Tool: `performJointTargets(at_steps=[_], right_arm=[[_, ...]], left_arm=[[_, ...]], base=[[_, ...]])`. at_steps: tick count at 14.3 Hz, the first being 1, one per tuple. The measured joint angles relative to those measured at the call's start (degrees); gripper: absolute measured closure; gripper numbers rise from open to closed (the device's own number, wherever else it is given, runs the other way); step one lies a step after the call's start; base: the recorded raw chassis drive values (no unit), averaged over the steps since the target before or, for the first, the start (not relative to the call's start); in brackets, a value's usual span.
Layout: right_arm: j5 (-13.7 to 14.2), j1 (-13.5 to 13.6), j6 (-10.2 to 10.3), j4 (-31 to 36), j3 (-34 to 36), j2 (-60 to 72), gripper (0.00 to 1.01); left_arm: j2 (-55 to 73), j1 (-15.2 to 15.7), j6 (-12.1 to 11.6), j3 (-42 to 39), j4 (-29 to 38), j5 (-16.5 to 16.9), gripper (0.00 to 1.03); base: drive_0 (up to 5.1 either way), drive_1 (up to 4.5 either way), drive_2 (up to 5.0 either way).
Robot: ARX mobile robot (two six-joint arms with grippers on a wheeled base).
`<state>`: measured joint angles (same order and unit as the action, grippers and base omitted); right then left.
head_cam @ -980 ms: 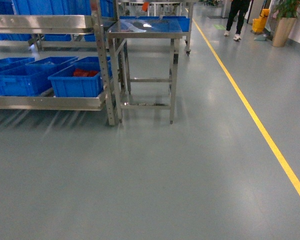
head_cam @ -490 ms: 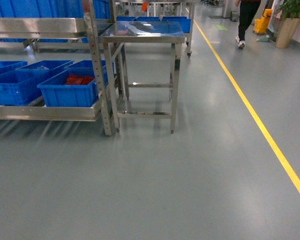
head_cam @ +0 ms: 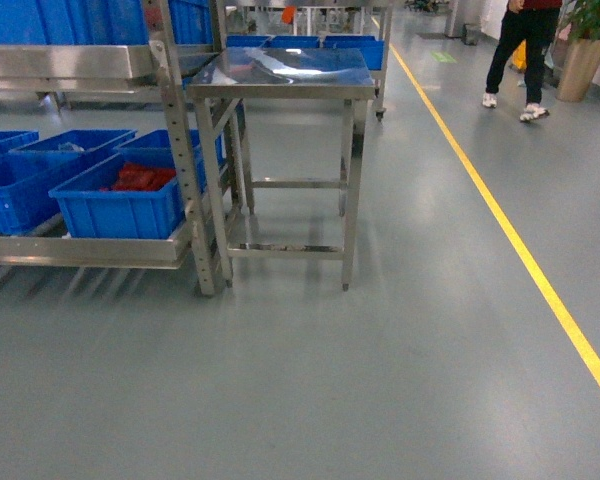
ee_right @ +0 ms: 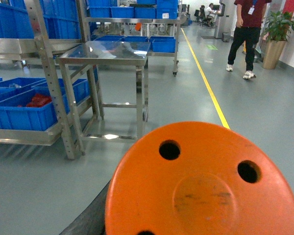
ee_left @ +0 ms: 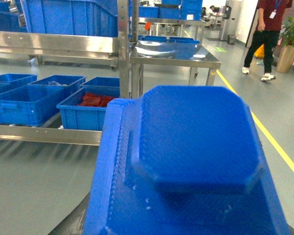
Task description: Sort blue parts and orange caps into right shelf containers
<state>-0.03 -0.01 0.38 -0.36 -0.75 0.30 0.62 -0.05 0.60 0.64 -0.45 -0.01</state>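
Right wrist view: holed orange cap (ee_right: 206, 186) close-up.

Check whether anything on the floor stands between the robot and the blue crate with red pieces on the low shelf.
Nothing visible does. The floor ahead is bare up to the low shelf holding the crate with red pieces. The steel table stands just right of that crate, beside the route, and the walking person is far off beyond the yellow line.

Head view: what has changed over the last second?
The base has rolled forward and turned right: the steel table and the crate of red pieces now sit lower and further left. The walking person has come nearer along the yellow line. The crates keep their places on the shelf.
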Motion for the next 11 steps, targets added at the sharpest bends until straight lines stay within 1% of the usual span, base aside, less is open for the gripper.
performJointTargets(at_steps=[11], right_arm=[[0.02,0.0,0.0,-0.2,0.0,0.0,0.56]], left_arm=[[0.0,0.0,0.0,-0.02,-0.07,0.0,0.61]], base=[[0.0,4.31,-4.3]])
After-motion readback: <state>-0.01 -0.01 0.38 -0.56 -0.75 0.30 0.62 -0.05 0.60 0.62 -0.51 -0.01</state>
